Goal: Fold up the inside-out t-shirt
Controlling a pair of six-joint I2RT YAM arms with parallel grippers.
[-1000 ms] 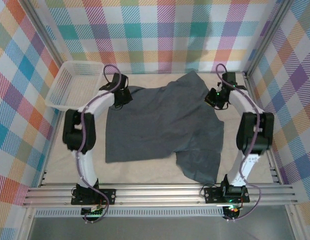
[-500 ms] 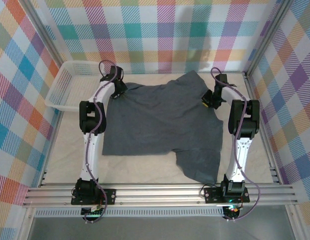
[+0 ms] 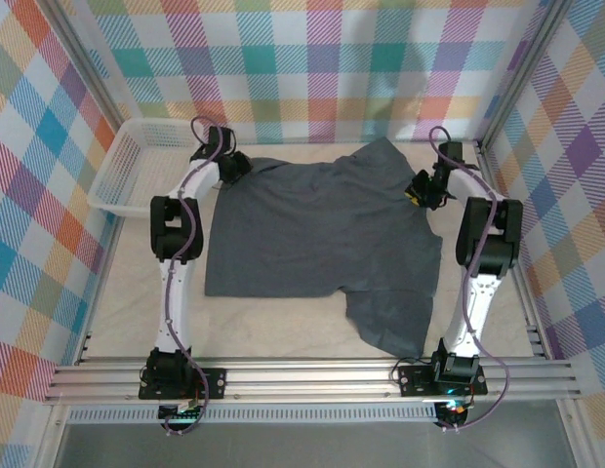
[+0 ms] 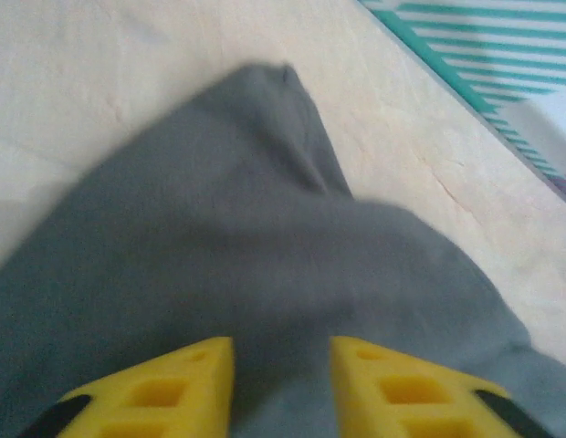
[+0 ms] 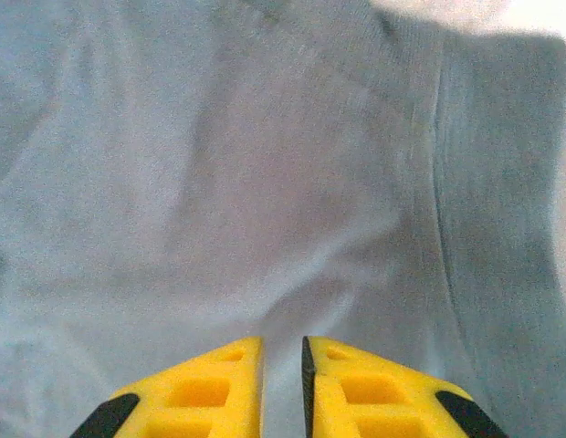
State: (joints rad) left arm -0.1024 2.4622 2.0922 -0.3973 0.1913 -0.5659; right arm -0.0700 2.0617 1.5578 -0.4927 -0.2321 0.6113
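Lying spread on the counter (image 3: pixel 273 327), the inside-out t-shirt (image 3: pixel 322 234) stretches beneath and ahead of both tools; the left tool (image 4: pixel 281 351) stands parted over cloth, the right tool (image 5: pixel 282 347) barely parted.

T-shirt (image 3: pixel 312 234) spread on table (image 3: pixel 273 327), basket (image 3: pixel 112 180) at far left

Left gripper (image 4: pixel 281 358) ajar; right gripper (image 5: pixel 282 354) seemingly near-closed.
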